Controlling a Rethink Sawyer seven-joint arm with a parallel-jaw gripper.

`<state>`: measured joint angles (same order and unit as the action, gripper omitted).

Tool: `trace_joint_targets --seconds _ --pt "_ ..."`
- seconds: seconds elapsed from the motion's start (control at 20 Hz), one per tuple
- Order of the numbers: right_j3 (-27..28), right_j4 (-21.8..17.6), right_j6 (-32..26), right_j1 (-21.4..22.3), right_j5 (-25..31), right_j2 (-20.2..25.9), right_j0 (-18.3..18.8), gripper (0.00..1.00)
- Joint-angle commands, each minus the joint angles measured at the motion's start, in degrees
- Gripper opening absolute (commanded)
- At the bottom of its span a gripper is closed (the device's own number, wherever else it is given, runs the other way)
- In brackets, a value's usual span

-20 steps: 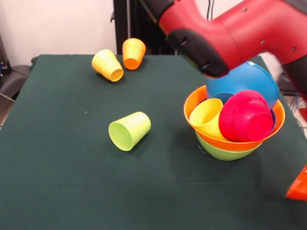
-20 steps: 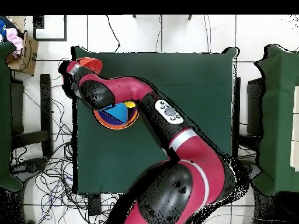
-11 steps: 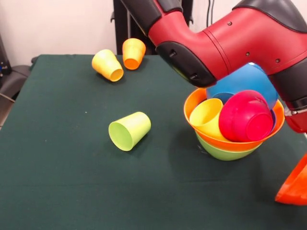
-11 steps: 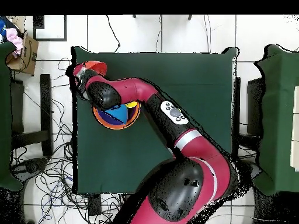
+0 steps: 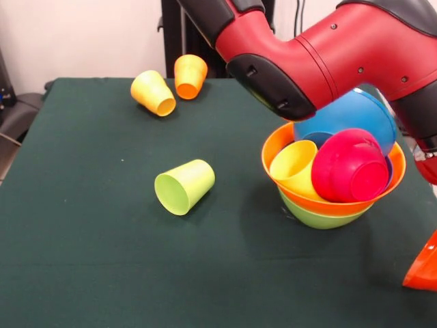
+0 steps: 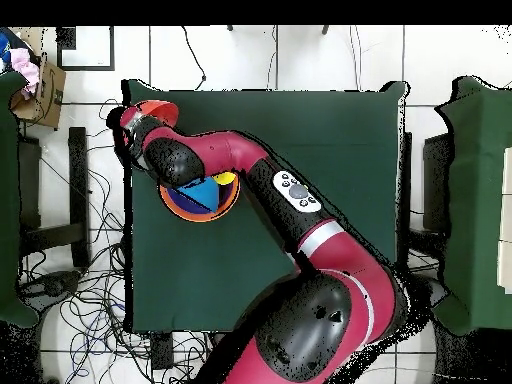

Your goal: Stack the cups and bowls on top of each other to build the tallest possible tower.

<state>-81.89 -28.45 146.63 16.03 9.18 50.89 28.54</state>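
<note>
The tower (image 5: 332, 198) sits toward the table's right side in the front view: an orange bowl (image 5: 287, 179) nested in a lime green bowl (image 5: 321, 217), holding a yellow cup (image 5: 293, 166), magenta bowl (image 5: 349, 167) and blue bowl (image 5: 348, 113), all tipped. A lime green cup (image 5: 184, 186) lies sideways on the dark green table (image 5: 82, 260), mouth toward the near left. The gripper's fingers are closed on another orange bowl.

A robotics lab, clearly: the green-covered desk (image 6: 300, 150) sits on a pale tiled floor (image 6: 250, 60), loose cables (image 6: 85, 300) sprawl beside it, and a cluttered cardboard box (image 6: 45, 90) waits nearby.
</note>
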Motion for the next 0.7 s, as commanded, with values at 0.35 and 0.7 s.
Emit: trace_joint_targets --seconds 0.35,0.7 --pt "-2.1 -2.4 -14.5 5.5 12.9 1.1 4.2 0.00" --pt "-3.2 -1.7 -16.2 6.9 17.3 3.9 7.5 0.00"
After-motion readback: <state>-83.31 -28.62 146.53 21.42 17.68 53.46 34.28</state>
